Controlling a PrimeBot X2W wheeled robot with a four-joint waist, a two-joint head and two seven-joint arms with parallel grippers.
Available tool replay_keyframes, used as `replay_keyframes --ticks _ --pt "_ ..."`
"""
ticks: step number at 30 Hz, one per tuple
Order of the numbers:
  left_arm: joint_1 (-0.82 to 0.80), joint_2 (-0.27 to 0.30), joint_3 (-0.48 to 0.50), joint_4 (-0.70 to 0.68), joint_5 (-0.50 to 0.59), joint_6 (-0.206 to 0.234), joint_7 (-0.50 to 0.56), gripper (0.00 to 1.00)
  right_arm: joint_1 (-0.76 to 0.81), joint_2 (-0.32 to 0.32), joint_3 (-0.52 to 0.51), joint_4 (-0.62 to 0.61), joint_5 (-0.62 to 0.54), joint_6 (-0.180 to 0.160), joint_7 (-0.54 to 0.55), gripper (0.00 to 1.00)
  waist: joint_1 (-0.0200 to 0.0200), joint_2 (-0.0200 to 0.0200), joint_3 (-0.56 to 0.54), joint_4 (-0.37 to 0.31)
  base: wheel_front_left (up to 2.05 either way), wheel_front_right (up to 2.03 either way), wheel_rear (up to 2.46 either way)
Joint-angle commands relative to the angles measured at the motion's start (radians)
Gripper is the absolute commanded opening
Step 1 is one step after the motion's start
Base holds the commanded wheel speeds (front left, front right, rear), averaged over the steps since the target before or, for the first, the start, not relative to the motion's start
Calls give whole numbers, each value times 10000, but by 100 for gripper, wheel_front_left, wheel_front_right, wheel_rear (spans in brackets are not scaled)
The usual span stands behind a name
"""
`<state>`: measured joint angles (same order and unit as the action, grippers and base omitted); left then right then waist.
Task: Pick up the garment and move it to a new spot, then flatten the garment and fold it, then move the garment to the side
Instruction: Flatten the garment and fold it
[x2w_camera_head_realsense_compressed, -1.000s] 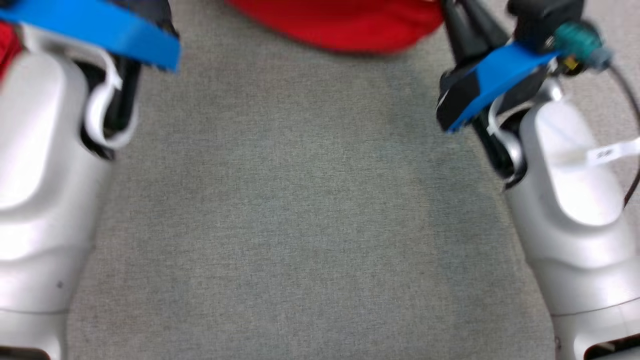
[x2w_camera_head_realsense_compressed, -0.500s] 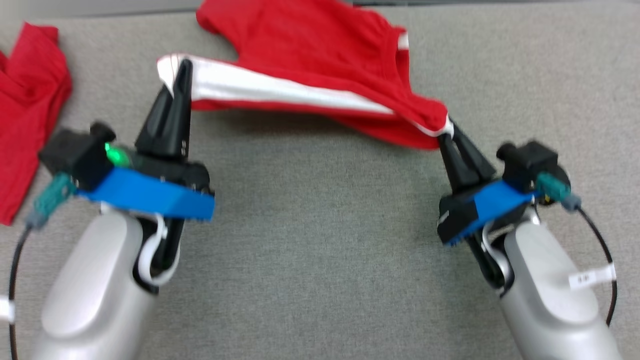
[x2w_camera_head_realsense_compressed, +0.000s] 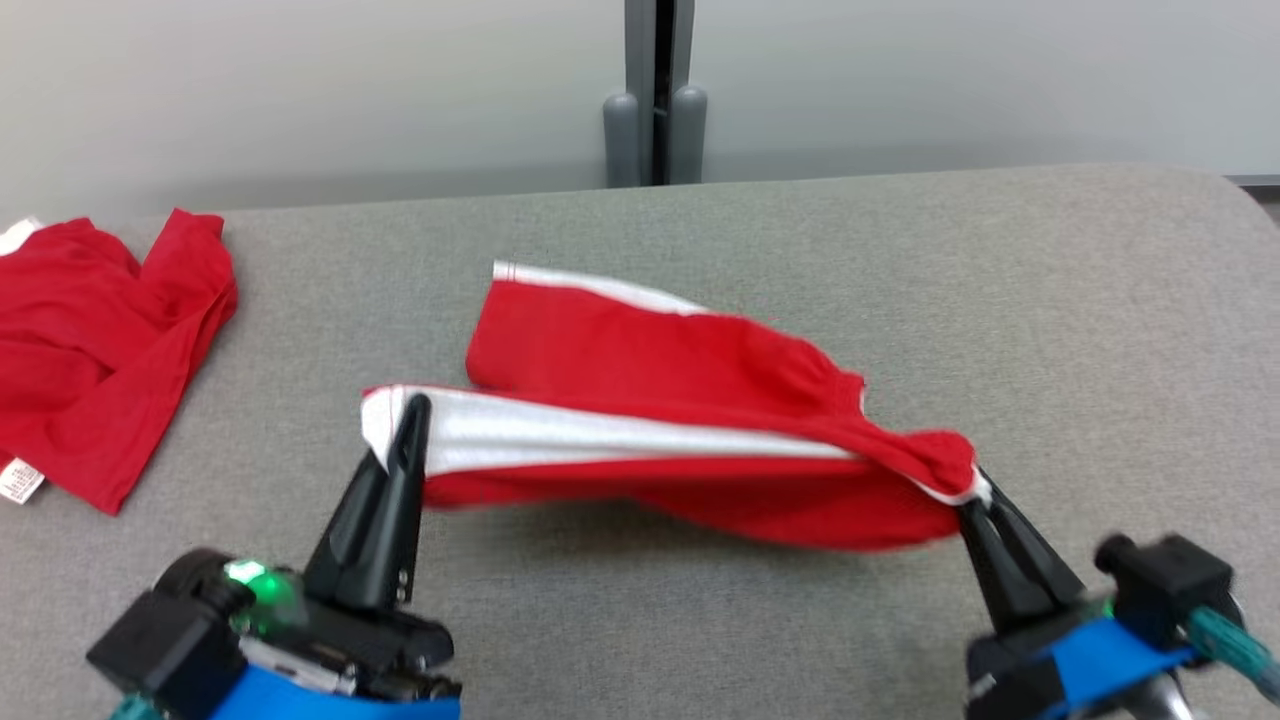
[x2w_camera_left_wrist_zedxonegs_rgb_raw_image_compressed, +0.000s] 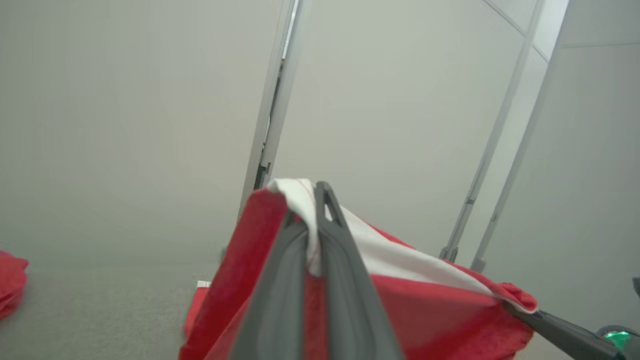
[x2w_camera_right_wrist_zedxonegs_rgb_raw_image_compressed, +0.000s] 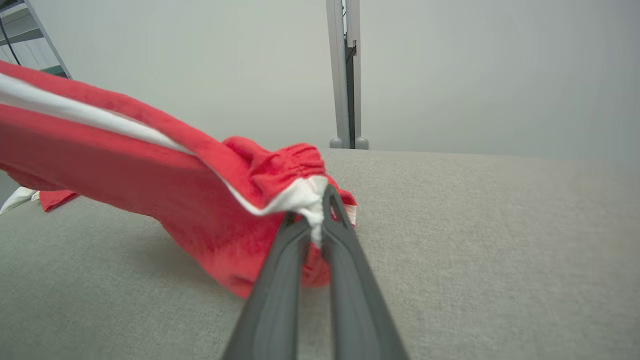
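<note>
My left gripper (x2w_camera_head_realsense_compressed: 408, 425) is clamped on the white-banded corner of the garment (x2w_camera_head_realsense_compressed: 700, 380). In the left wrist view the two dark fingers (x2w_camera_left_wrist_zedxonegs_rgb_raw_image_compressed: 345, 280) press together with the white cloth pinched between them near the tips. My right gripper (x2w_camera_head_realsense_compressed: 978, 495) is clenched too, biting the bunched, elasticated end of the same red piece, where a knot of white trim (x2w_camera_right_wrist_zedxonegs_rgb_raw_image_compressed: 300, 196) sits just at the fingertips. Between the two grips the front edge hangs stretched, with the white stripe (x2w_camera_head_realsense_compressed: 600, 435) running along its top. It is lifted off the grey table (x2w_camera_head_realsense_compressed: 1050, 300), and a shadow lies beneath it. The rest of the fabric trails away toward the table's middle and ends in a white-edged corner; I cannot tell whether that end rests on the surface. Well apart on the left lies a second red garment (x2w_camera_head_realsense_compressed: 90, 340), crumpled. Behind the table stands a grey post (x2w_camera_head_realsense_compressed: 655, 100) against a pale wall (x2w_camera_head_realsense_compressed: 300, 90).
</note>
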<state>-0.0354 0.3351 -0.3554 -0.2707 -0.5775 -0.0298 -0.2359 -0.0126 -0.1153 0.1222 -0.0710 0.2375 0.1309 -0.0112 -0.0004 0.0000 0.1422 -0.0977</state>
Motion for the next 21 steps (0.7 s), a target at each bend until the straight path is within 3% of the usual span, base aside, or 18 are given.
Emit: replay_keyframes --ticks 1,4,7,13,21 --pt "364 173 26 -451 67 168 192 0 669 -9 -277 -610 -89 -3 393 0 4 0 -97 -91 0 0 0" --pt "918 366 81 -870 -45 436 561 0 1497 109 -589 -1573 -175 -3 1068 0 4 0 -51 -115 0 0 0" --pt "1039 295 83 -600 -343 423 691 0 1812 247 -711 -1750 -24 -4 1476 0 4 0 126 -175 0 0 0" --pt "-206 243 -63 1191 -282 -67 642 0 856 387 -441 -651 265 -3 1595 0 4 0 722 -242 0 0 0" --pt "-3481 70 -585 4248 567 -548 774 0 -1261 578 -492 1105 -314 -4 1475 0 4 0 1868 -335 0 0 0"
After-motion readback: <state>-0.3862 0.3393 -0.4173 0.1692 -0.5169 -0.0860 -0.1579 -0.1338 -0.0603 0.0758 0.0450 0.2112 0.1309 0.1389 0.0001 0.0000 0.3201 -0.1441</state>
